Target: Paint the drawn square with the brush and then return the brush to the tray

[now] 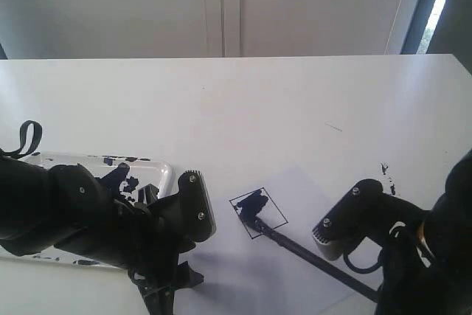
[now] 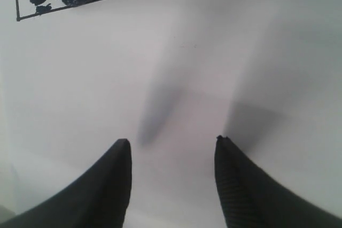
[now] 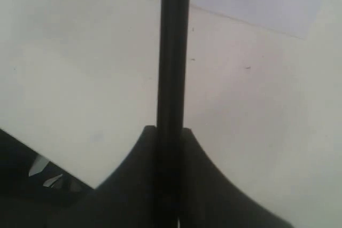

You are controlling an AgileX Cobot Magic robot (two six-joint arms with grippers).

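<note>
Just inside drawn square (image 1: 270, 210) outline, brush (image 1: 295, 246) tip.

We see a white tabletop (image 1: 236, 108) and white paper sheet (image 1: 302, 186); the drawn square (image 1: 258, 213) has a thin black outline and dark blue smears; the brush (image 1: 295, 246) is black; the silvery tray (image 1: 161, 176) carries blue-black blotches.

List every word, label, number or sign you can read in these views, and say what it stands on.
None: no view shows any readable word, number or label.
The paper sheet bears only the drawn square and blue paint; the tray has paint smears, not letters; the brush shows no print.
</note>
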